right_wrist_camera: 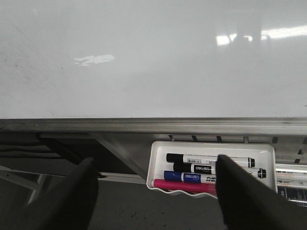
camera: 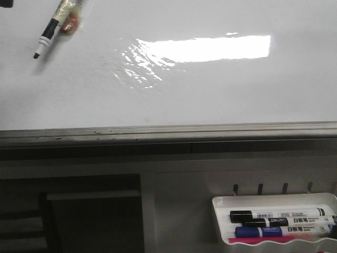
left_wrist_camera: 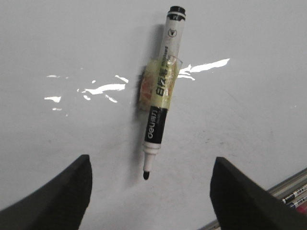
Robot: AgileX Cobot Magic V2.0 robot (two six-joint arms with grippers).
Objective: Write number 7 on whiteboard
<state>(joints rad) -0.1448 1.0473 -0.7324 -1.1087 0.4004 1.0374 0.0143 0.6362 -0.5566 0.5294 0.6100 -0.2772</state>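
Whiteboard (camera: 210, 100) fills the front view above its grey metal bottom edge (camera: 168, 132); glossy, with a bright glare patch (camera: 200, 50) near the middle. No stroke of the number 7 visible on it in any view.

Marker (camera: 50, 32) against the whiteboard's upper left area, uncapped, black tip (camera: 36, 55) pointing down and left, apparently touching or just off the surface (cannot tell which). Yellowish tape (camera: 67, 10) wrapped round the barrel, with a reddish-brown lump (camera: 69, 23) beside it on the board side. Left wrist view shows the same marker (left_wrist_camera: 160, 91), tape band (left_wrist_camera: 160, 86) at mid-barrel, tip (left_wrist_camera: 146, 176) toward the fingers.

Left gripper (left_wrist_camera: 151, 201): the two dark fingers (left_wrist_camera: 57, 199) stand wide apart, nothing between them; the marker lies beyond them, not gripped.

Right gripper (right_wrist_camera: 153, 201): fingers (right_wrist_camera: 242, 196) likewise spread, holding nothing, facing the whiteboard's lower edge (right_wrist_camera: 153, 125).

White marker tray (camera: 274, 203) hangs below the whiteboard's bottom edge, toward the right. In it: black-capped marker (camera: 279, 215), a second black one (camera: 287, 222), blue marker (camera: 284, 231), pink one (camera: 263, 240) at the front. The tray (right_wrist_camera: 158, 158) with the same markers also shows in the right wrist view.
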